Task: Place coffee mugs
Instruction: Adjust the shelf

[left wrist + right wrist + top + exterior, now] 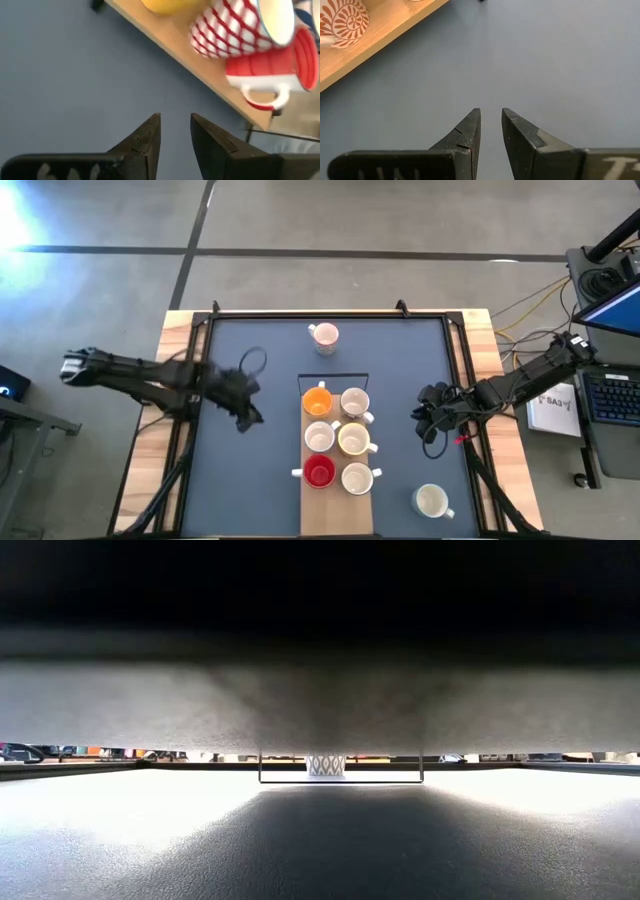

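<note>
Standing in two columns on a wooden board (337,502) at the middle of the blue table (250,480) are six of the coffee mugs: an orange mug (317,400) and a white one (354,402) at the far end, two cream mugs (319,437) (353,440) in the middle, and a red mug (319,472) beside another white mug (357,478) at the near end. A seventh mug (324,335), pale, stands alone near the table's far edge, and an eighth (431,500) sits off the board toward the near right corner.

Left of the board, apart from the mugs, hangs the left gripper (243,392); its wrist view shows its fingers (145,137) narrowly parted with nothing between them, facing the board's edge. The right gripper (432,418) hovers to the right of the board, its fingers (467,132) likewise a narrow gap apart and empty above bare table.
</note>
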Robot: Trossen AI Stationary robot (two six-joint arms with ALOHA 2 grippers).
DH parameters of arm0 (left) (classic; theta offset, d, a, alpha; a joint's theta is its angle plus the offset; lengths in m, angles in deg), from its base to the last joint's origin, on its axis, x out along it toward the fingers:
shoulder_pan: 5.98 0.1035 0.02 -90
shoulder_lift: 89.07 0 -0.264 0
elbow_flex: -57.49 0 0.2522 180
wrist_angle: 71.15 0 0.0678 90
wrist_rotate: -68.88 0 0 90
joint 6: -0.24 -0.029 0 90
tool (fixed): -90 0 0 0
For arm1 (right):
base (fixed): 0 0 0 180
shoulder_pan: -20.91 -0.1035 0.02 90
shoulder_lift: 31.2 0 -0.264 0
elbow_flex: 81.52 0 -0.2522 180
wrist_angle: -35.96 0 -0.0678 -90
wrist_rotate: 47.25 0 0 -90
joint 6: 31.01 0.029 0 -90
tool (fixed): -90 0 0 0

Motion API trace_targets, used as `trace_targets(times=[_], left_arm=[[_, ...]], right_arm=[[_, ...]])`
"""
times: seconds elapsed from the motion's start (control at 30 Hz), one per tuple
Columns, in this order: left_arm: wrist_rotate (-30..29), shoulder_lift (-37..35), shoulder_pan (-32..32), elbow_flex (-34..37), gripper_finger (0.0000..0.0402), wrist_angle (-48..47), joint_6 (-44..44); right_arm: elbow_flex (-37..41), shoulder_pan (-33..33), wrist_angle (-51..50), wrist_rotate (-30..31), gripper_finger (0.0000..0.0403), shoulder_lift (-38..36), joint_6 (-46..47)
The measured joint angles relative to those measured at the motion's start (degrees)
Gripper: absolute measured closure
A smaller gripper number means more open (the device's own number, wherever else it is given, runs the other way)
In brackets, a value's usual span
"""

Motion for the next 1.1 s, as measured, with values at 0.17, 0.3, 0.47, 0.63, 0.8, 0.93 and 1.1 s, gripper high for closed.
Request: trace_targets(times=[0.17, 0.3, 0.47, 0.63, 0.8, 0.93, 1.1], left_arm=[[-14.08, 2.65, -16.35, 1.94, 0.0328, 8.85, 17.86], [-25.62, 8.60, -27.16, 0.96, 0.0337, 13.21, 29.66], [-31.73, 19.39, -34.12, -3.88, 0.0346, 13.28, 39.09], [-31.76, 30.26, -36.48, -11.62, 0.0350, 9.86, 42.81], [-32.07, 38.84, -38.75, -17.93, 0.0350, 8.05, 44.80], [-32.55, 44.73, -40.51, -19.93, 0.0350, 14.28, 47.02], [-32.90, 50.95, -40.95, -23.72, 0.0350, 17.92, 47.45]], right_arm=[[0.00, 0.01, -0.01, -0.02, 0.0335, 0.00, 0.02], [0.00, -0.01, 0.00, -0.01, 0.0335, 0.00, -0.01], [0.00, 0.01, -0.01, -0.02, 0.0335, 0.00, 0.01], [0.00, 0.01, -0.02, 0.00, 0.0335, 0.00, 0.01], [0.00, 0.01, -0.02, 0.00, 0.0335, 0.00, -0.01], [0.00, 0.01, 0.00, 0.00, 0.0335, 0.00, 0.01], [-0.01, 0.00, -0.01, 0.00, 0.0335, 0.00, -0.02]])
